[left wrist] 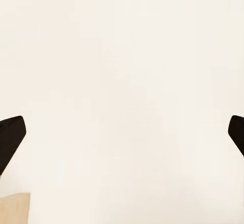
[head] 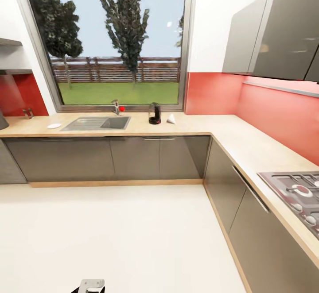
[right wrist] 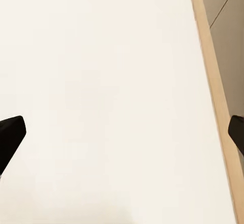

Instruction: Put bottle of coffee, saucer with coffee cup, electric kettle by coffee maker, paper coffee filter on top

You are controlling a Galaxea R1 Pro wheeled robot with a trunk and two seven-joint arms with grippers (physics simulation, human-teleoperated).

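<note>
Pale floor (head: 110,235) lies open before the kitchen countertop (head: 195,127) edge (both claws (left wrist: 122,132) (right wrist: 122,132) released, empty).

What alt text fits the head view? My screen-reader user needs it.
A light-wood kitchen countertop runs under a big window, carrying a steel sink, a white saucer, a small black coffee maker and a white paper coffee filter beside it; a hob sits at right.

saucer (head: 54,125) left of sink (head: 96,123) | coffee maker (head: 154,113) right | paper coffee filter (head: 171,118) beside it
</note>
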